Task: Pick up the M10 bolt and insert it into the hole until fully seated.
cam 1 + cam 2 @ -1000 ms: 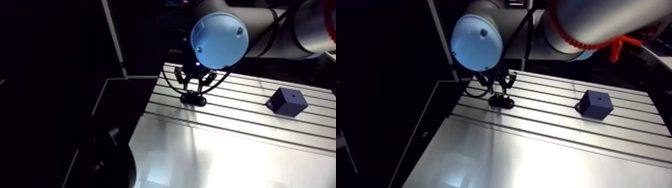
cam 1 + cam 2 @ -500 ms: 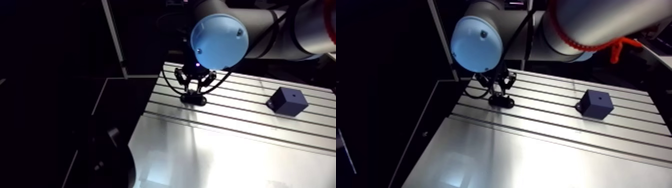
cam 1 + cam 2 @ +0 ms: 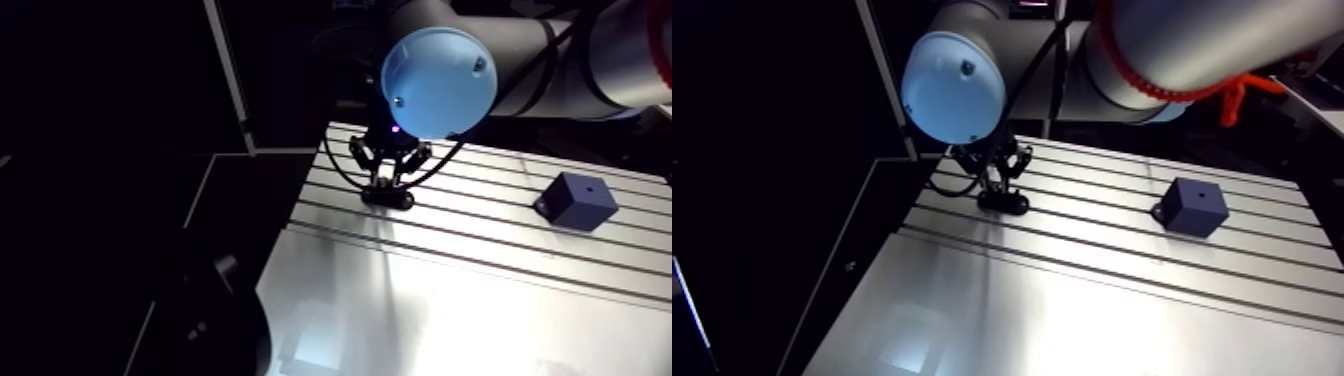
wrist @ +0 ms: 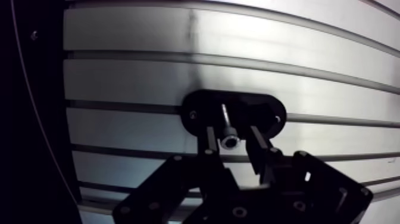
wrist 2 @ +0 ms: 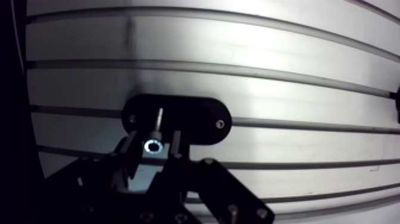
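The M10 bolt (image 4: 229,142) stands upright in a black oval holder (image 4: 268,113) on the slotted table (image 3: 480,300), with its socket head facing the wrist camera. My gripper (image 4: 231,130) hangs right over the holder, one finger on each side of the bolt head. A small gap shows on both sides of the head, so the gripper is open. In the arm view the gripper (image 3: 390,180) sits at the table's far left, above the holder (image 3: 387,197). The dark blue block (image 3: 576,201) with a hole in its top face stands well off to the right.
The table's left edge (image 3: 300,215) runs close beside the holder, with a dark drop beyond it. Several parallel slots (image 4: 238,62) cross the surface under the gripper. A smooth plate (image 3: 1072,320) covers the near part of the table.
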Robot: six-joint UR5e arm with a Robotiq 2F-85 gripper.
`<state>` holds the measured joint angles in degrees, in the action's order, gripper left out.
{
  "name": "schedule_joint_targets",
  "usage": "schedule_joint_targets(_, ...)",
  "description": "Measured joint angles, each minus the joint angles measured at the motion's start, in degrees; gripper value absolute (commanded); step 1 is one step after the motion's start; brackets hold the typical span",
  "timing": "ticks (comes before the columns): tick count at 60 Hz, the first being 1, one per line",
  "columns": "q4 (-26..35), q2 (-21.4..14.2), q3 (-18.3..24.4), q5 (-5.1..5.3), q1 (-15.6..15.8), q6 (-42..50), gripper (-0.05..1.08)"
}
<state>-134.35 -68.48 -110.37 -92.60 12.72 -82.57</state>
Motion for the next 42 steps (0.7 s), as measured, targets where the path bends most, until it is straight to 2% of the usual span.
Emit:
schedule_joint_targets(19,0.0,0.28,0.09,0.0,-0.04,0.0,0.68)
schedule_joint_targets(42,0.07,0.32,0.15,0.13,-0.05,-0.07,0.83)
